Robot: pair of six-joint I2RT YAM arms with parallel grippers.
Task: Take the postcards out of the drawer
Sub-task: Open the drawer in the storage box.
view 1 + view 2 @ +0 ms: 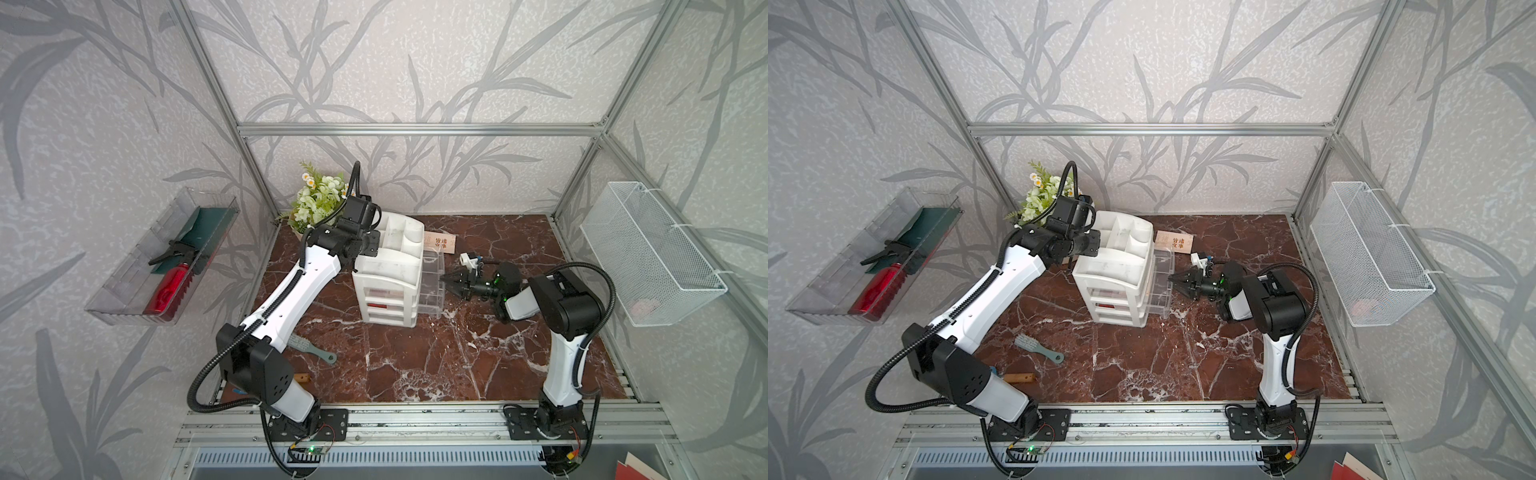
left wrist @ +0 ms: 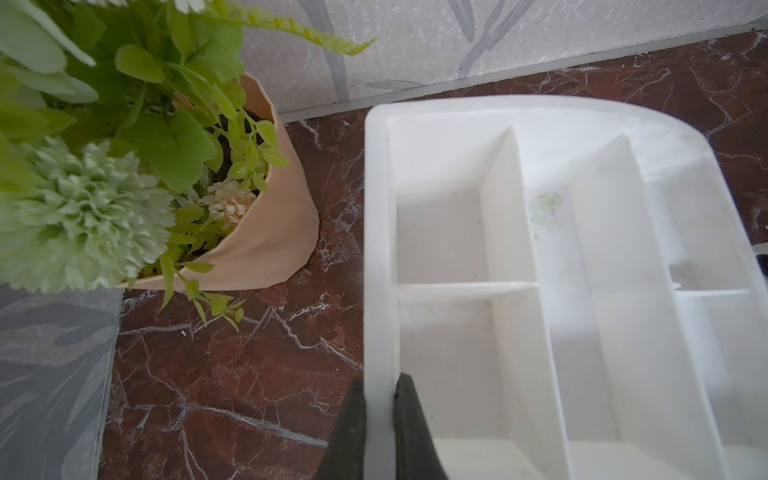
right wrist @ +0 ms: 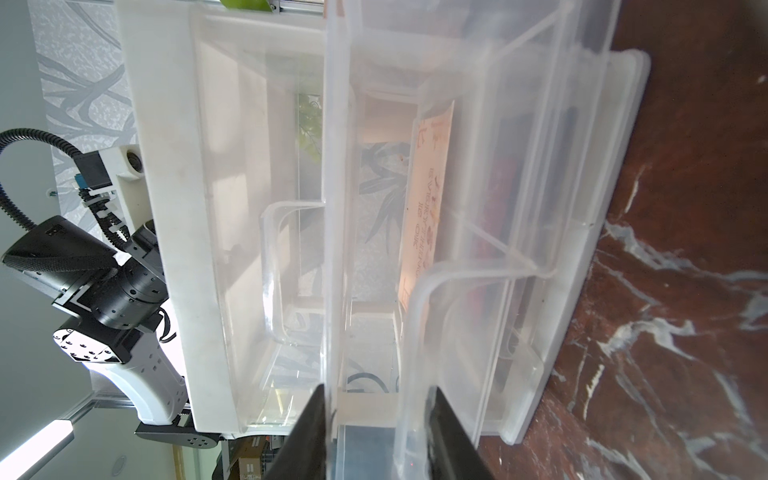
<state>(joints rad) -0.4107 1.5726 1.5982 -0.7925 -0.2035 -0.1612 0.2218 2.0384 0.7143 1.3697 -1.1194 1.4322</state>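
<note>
A white organizer (image 1: pixel 388 266) with clear drawers stands mid-table. My left gripper (image 2: pixel 379 384) is shut on the rim of its top tray (image 2: pixel 376 249). My right gripper (image 3: pixel 378 390) is at the front of a pulled-out clear drawer (image 1: pixel 432 286), jaws pressed on the clear plastic by its handle (image 3: pixel 419 299). One cream postcard (image 3: pixel 428 199) lies inside that drawer. A red postcard (image 1: pixel 384 293) shows through a drawer lower in the stack. Another cream postcard (image 1: pixel 440 242) lies on the table to the right of the organizer.
A potted plant (image 1: pixel 318 199) stands just behind my left arm. A grey-green brush (image 1: pixel 311 347) and a wooden block (image 1: pixel 302 378) lie at front left. A small white object (image 1: pixel 469 261) sits by my right gripper. A wire basket (image 1: pixel 648 253) hangs on the right wall.
</note>
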